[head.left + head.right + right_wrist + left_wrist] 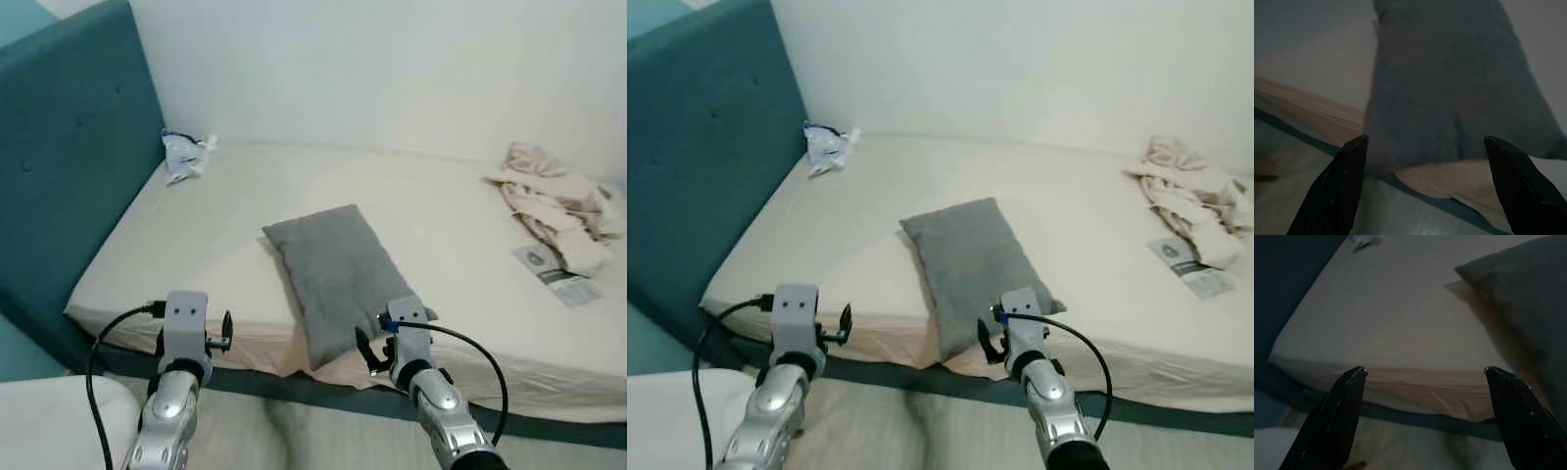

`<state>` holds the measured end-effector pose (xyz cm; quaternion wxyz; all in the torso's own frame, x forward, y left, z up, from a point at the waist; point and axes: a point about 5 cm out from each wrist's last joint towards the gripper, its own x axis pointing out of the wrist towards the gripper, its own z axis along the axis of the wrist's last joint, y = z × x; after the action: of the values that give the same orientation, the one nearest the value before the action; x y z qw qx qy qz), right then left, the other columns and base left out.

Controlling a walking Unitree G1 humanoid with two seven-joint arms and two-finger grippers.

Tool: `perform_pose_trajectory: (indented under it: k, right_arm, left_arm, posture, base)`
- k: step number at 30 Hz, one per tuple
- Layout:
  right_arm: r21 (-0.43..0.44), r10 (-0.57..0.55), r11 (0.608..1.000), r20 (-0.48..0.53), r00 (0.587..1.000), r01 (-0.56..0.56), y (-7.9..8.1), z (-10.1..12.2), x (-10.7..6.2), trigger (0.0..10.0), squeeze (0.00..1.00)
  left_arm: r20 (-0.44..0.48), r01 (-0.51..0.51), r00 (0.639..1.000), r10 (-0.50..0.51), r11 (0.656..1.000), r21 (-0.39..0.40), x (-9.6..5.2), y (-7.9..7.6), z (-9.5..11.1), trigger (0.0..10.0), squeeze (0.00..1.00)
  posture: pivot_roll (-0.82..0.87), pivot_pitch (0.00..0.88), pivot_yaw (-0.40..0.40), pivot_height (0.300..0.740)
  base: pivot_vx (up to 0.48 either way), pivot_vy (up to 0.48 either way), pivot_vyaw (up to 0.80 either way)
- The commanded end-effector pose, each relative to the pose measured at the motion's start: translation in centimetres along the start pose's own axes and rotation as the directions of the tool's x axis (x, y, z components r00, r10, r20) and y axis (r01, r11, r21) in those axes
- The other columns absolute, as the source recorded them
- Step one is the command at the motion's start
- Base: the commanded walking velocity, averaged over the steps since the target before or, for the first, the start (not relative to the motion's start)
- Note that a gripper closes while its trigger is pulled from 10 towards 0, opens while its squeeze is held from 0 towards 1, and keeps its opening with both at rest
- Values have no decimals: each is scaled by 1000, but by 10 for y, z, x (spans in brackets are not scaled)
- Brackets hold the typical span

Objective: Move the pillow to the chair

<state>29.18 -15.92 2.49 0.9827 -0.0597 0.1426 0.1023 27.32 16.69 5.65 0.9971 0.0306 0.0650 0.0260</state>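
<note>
A grey pillow (338, 274) lies flat on the cream bed (225, 225), its near end reaching the front edge of the mattress. My right gripper (1425, 142) is open just in front of that near end, fingers spread wide but not as wide as the pillow (1449, 83), without touching it. Over to the left, my left gripper (1425, 372) is open too, held before the bed's front edge with bare sheet beyond it and the pillow's corner (1523, 284) off to its side. Both arms (181, 343) (416, 352) are raised side by side ahead of me.
A teal padded headboard (69, 147) rises on the left. A crumpled white-blue bag (184, 155) lies at the bed's far corner. Beige clothes (558, 201) and a printed leaflet (558, 274) lie at the right. A white surface (54, 416) sits at lower left.
</note>
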Motion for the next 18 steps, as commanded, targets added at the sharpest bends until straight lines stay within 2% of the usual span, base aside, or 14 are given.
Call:
perform_pose_trajectory:
  k: [1,5,6,7,11,13,15,18]
  right_arm:
    - [-17,31,999,20,999,-31,7,4,0,10000,0]
    - [-46,48,998,27,998,-47,9,4,0,10000,0]
    - [-51,38,998,23,999,-37,7,1,-2,10000,0]
    - [-22,14,1000,24,1000,-14,4,1,-2,10000,0]
    - [-27,16,1000,21,1000,-15,5,3,0,10000,0]
    - [-58,64,996,31,997,-63,13,8,3,10000,0]
    - [-74,77,994,39,996,-74,13,10,4,10000,0]
    - [-68,35,997,22,999,-33,6,6,4,10000,0]
  left_arm:
    - [15,-17,1000,17,1000,-5,3,4,4,10000,0]
    - [17,-28,999,28,999,-23,3,5,5,10000,0]
    - [29,-7,1000,8,999,-34,1,1,4,10000,0]
    - [45,23,999,-21,999,-47,-2,-4,5,10000,0]
    - [56,32,998,-30,998,-51,-1,-5,7,10000,0]
    - [68,21,998,-18,998,-53,1,-3,10,10000,0]
    - [69,18,998,-14,998,-58,2,-3,11,10000,0]
    - [58,22,998,-19,998,-53,1,-6,7,10000,0]
  posture:
    - [43,130,-1,740]
    - [44,126,0,740]
    - [43,103,1,740]
    - [39,109,-5,740]
    - [40,121,-29,740]
    - [37,113,-24,740]
    - [39,117,-24,740]
    - [46,95,-21,740]
  base:
    - [0,0,0]
    - [0,0,0]
    - [0,0,0]
    - [277,0,0]
    - [328,0,0]
    - [364,0,0]
    - [364,0,0]
    - [364,0,0]
